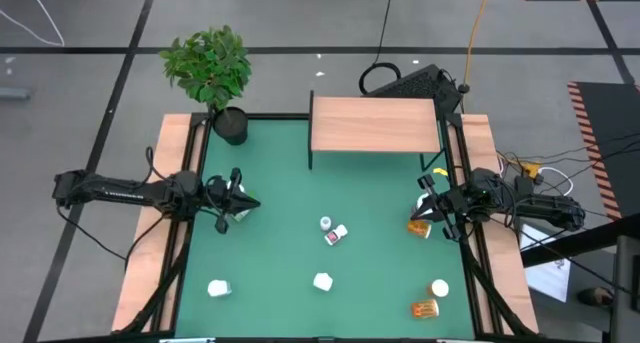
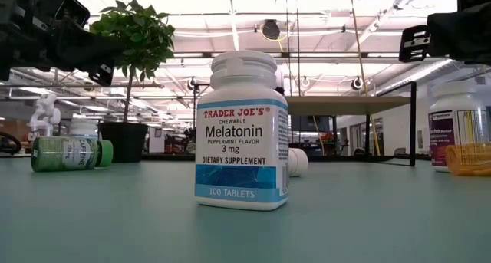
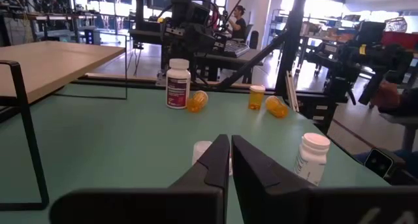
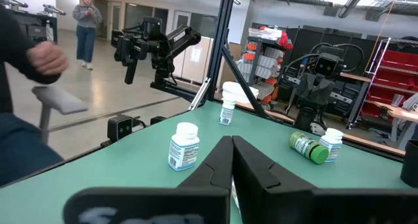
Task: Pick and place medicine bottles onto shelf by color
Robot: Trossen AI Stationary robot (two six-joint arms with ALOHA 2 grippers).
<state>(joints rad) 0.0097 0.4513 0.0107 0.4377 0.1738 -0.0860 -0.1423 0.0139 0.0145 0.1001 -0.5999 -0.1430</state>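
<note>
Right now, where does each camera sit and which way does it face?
High: overhead, straight down on mat, shelf, both arms.
Low: table height, facing the Melatonin bottle; arms overhead.
Left wrist: past shut left tool toward amber bottles.
Right wrist: past shut right tool toward the green-capped bottle.
Shared: the green-capped bottle, also in low view.

The white bottle (image 2: pixel 242 131) reads "Trader Joe's Chewable Melatonin, Peppermint Flavor, 3 mg, Dietary Supplement, 100 Tablets."

High view: looks straight down on the whole green-matted tabletop (image 1: pixel 280 233). Low view: sits at mat level, close behind a white melatonin bottle (image 2: pixel 243 129), facing the light-wood shelf (image 2: pixel 345 103). Each wrist view looks across the mat toward the opposite arm; all share the mat.
</note>
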